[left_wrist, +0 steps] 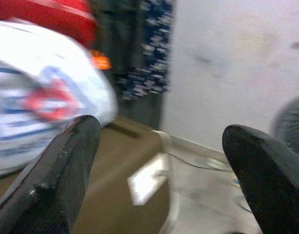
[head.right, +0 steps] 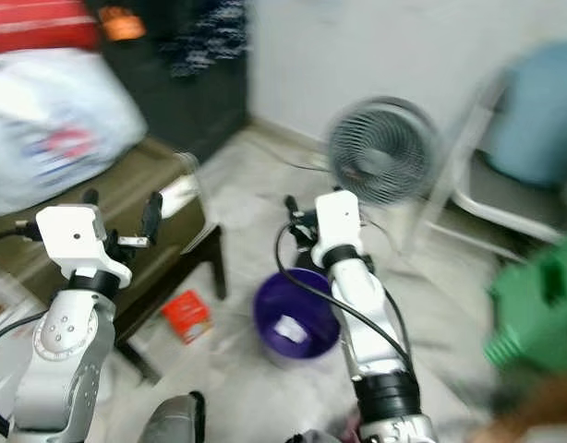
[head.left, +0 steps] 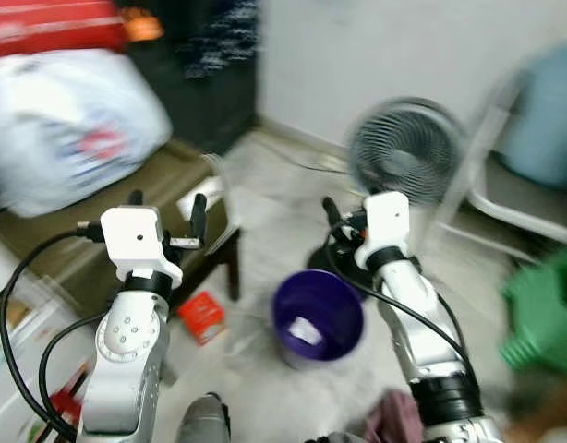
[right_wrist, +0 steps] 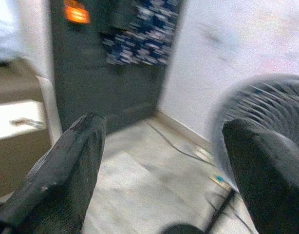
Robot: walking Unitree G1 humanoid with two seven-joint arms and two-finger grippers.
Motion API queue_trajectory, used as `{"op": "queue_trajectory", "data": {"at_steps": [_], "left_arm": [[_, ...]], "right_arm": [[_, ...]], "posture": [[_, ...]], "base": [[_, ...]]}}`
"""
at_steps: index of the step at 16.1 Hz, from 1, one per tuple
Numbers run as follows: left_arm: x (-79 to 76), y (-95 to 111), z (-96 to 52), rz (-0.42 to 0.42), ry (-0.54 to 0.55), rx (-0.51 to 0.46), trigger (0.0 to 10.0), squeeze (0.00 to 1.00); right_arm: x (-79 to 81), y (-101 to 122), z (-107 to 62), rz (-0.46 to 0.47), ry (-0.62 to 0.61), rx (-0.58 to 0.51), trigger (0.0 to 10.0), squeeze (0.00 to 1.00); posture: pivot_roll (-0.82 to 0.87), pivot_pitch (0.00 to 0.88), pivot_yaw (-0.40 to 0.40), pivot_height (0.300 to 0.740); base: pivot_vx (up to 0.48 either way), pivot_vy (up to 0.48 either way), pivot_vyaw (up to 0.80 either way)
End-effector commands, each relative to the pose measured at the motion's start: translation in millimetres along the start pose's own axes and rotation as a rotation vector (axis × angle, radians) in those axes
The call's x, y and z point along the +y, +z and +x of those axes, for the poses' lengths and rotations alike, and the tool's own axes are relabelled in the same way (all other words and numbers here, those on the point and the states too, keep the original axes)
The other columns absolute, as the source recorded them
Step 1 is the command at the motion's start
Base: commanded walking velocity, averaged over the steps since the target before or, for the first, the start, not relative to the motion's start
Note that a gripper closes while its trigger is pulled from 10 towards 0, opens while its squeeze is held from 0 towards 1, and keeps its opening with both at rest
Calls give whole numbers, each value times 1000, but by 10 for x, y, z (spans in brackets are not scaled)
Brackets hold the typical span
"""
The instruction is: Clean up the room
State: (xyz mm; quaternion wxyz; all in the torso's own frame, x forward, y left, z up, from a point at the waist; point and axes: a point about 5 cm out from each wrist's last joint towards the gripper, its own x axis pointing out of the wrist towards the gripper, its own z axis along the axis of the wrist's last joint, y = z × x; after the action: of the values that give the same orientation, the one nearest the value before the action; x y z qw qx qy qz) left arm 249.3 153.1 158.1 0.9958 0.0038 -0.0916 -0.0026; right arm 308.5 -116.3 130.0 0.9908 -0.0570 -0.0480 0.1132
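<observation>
The views are blurred. A purple bin (head.left: pixel 318 318) stands on the pale floor between my arms, with a white scrap lying inside it. A small red packet (head.left: pixel 202 316) lies on the floor left of the bin, beside the low table's leg. My left gripper (head.left: pixel 166 208) is raised over the corner of the low brown table (head.left: pixel 126 221), open and holding nothing (left_wrist: pixel 161 170). Held above the bin's far rim, my right gripper (head.left: pixel 343 217) points toward the fan and is open and empty (right_wrist: pixel 159 175).
A big white plastic bag (head.left: pixel 71 129) lies on the table. A dark cabinet (head.left: pixel 210 74) stands behind it. A round fan (head.left: pixel 404 148) and a chair (head.left: pixel 505 185) are at the far right, a green object (head.left: pixel 547 314) at the right edge, and a cloth (head.left: pixel 394 415) by my feet.
</observation>
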Motion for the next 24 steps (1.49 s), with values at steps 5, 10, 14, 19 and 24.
{"op": "queue_trajectory", "data": {"at_steps": [5,10,14,19,24], "left_arm": [[66,-38,52,38,89,0,10000,0],[50,-74,34,9,96,9,10000,0],[63,-83,33,2,116,13,10000,0],[157,-103,-119,20,155,39,10000,0],[351,-125,-402,57,187,73,10000,0]], "right_arm": [[-18,-6,19,-1,3,6,10000,0],[-34,-32,-14,-3,19,14,10000,0],[-21,-22,-16,-1,30,8,10000,0],[-9,-15,-98,-19,72,-10,10000,0],[-227,-117,-398,-31,19,42,10000,0]], "posture": [[77,30,-62,740],[71,36,-66,740],[72,33,-67,740],[71,31,-64,740],[74,26,-61,740]], "base": [[0,0,800],[0,0,800],[0,0,800],[0,0,800],[0,0,436]]}}
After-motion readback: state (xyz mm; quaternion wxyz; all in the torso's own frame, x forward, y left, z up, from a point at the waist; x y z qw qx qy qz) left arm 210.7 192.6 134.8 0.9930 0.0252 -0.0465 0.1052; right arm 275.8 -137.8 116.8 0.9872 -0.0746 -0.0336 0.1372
